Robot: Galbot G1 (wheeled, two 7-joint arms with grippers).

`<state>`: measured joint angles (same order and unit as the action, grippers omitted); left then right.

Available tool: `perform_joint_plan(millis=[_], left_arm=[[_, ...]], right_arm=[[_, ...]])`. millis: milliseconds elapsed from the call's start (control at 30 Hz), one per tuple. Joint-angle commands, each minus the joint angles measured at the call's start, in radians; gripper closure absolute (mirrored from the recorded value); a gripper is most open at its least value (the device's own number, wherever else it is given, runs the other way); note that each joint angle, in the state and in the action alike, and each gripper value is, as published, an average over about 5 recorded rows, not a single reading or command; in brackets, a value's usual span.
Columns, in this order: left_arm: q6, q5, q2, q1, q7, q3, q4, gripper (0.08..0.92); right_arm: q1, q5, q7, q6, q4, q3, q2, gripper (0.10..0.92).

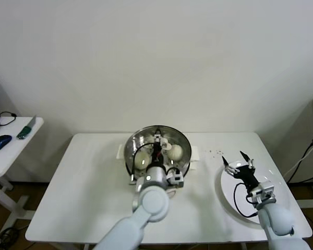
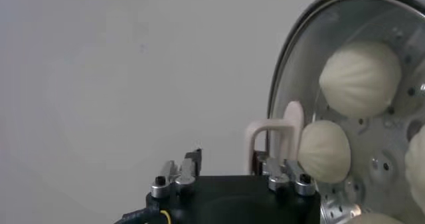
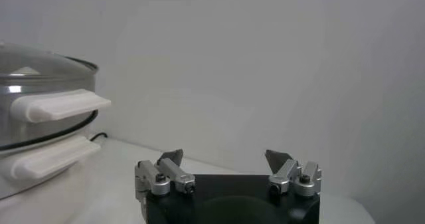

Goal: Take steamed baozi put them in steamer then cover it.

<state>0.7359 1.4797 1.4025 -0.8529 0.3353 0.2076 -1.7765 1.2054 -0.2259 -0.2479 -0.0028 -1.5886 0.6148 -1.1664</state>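
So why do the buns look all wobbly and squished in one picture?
In the left wrist view, the baozi are seen through the curved glass cover, which bends their shapes and carries pale glare. In the head view, the steamer shines with bright reflections. In the right wrist view, the right gripper up close looks soft.

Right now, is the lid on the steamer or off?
On. The glass cover sits over the steamer, and the baozi show through it, with the cover's handle by the left gripper.
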Motion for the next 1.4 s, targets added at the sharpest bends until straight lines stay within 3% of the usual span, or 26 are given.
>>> perform_joint_plan(millis=[33,333,433,633,800,933,1100,1233,1400], left_arm=[[0.050,-0.053,-0.047,-0.040,0.004,-0.009,-0.117,0.464],[0.049,-0.102,-0.115,-0.121,0.002,-0.053,-0.220,0.217],[0.033,-0.101,-0.150,-0.163,-0.020,-0.085,-0.276,0.182],[-0.054,-0.346,-0.210,-0.239,-0.218,-0.264,-0.405,0.177],[-0.179,-0.851,-0.257,-0.257,-0.398,-0.444,-0.435,0.177],[-0.357,-1.216,-0.244,-0.373,-0.490,-0.632,-0.423,0.177],[-0.563,-1.477,-0.175,-0.557,-0.487,-0.811,-0.361,0.177],[-0.686,-1.593,-0.111,-0.640,-0.474,-0.855,-0.285,0.177],[-0.738,-1.628,-0.068,-0.652,-0.455,-0.859,-0.229,0.177]], right_arm=[[-0.002,-0.015,-0.001,-0.011,0.003,0.004,-0.002,0.203],[-0.006,-0.013,-0.004,-0.010,0.008,0.004,-0.001,0.203],[-0.006,-0.014,-0.006,-0.010,0.006,0.004,0.001,0.203],[0.004,-0.016,-0.008,-0.007,-0.006,0.008,0.005,0.203],[0.019,-0.016,-0.009,-0.005,-0.016,0.023,-0.011,0.203],[0.038,-0.017,-0.012,-0.003,-0.026,0.033,-0.021,0.203],[0.060,-0.016,-0.018,-0.001,-0.041,0.039,-0.028,0.203],[0.073,-0.014,-0.026,0.010,-0.049,0.042,-0.035,0.203],[0.083,-0.022,-0.032,0.033,-0.057,0.045,-0.047,0.203]])
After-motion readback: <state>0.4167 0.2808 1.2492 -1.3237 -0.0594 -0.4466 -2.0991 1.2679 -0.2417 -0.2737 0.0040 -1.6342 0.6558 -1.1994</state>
